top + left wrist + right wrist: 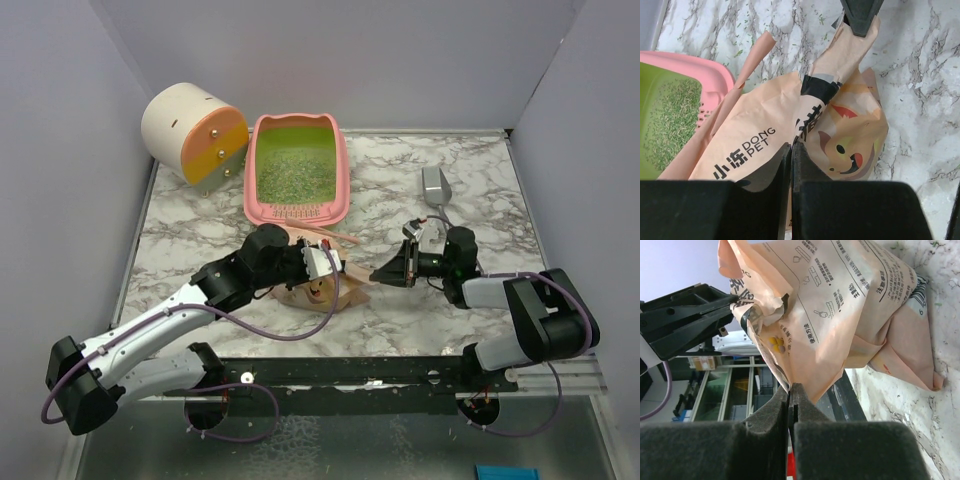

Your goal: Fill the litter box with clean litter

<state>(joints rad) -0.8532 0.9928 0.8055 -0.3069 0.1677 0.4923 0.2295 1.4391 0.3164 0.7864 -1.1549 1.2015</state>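
Note:
The pink litter box (343, 170) stands at the back of the table, with a layer of greenish clean litter (293, 172) spread inside it. The left wrist view shows its corner (715, 75) and the litter (672, 125). A tan printed pouch (322, 293) with a cartoon animal lies in front of the box, between both arms. My left gripper (330, 265) is shut on the pouch's edge (765, 125). From the right, my right gripper (380, 273) is shut on a corner of the pouch (840, 305).
A cream-and-orange cylinder (195, 133) lies at the back left beside the box. A grey metal scoop (436, 186) rests on the marble at the right. A torn tan strip (752, 60) lies between pouch and box. Stray granules dot the tabletop.

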